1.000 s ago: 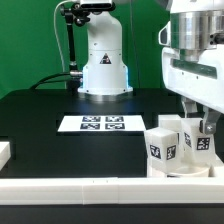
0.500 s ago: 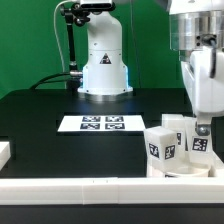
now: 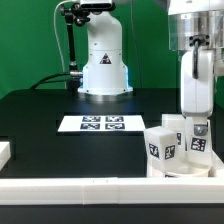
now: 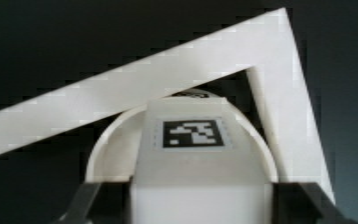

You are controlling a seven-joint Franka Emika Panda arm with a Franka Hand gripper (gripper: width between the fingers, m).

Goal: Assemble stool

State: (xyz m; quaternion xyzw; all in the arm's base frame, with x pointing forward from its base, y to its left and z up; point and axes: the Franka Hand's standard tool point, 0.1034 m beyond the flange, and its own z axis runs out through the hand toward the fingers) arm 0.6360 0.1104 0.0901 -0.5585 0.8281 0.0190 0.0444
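The stool's round white seat (image 3: 186,169) lies at the exterior view's lower right, against the white border rails. Two tagged white legs stand on it, one in front (image 3: 160,146) and one behind (image 3: 174,127). My gripper (image 3: 199,133) reaches straight down and is shut on a third tagged leg (image 3: 199,143), which stands upright on the seat at the right. In the wrist view this white leg (image 4: 195,195) fills the gap between my two dark fingers (image 4: 78,205), and both touch its sides. A black-and-white tag (image 4: 197,135) shows on the leg itself.
The marker board (image 3: 100,124) lies flat mid-table. The robot base (image 3: 104,60) stands behind it. A long white rail (image 3: 90,185) runs along the front edge, with a white piece (image 3: 5,152) at the left. Rails meet in a corner (image 4: 265,60) beyond the seat.
My hand has turned about its vertical axis over the leg and now shows narrower in the exterior view. The held leg stays in the same spot on the seat.
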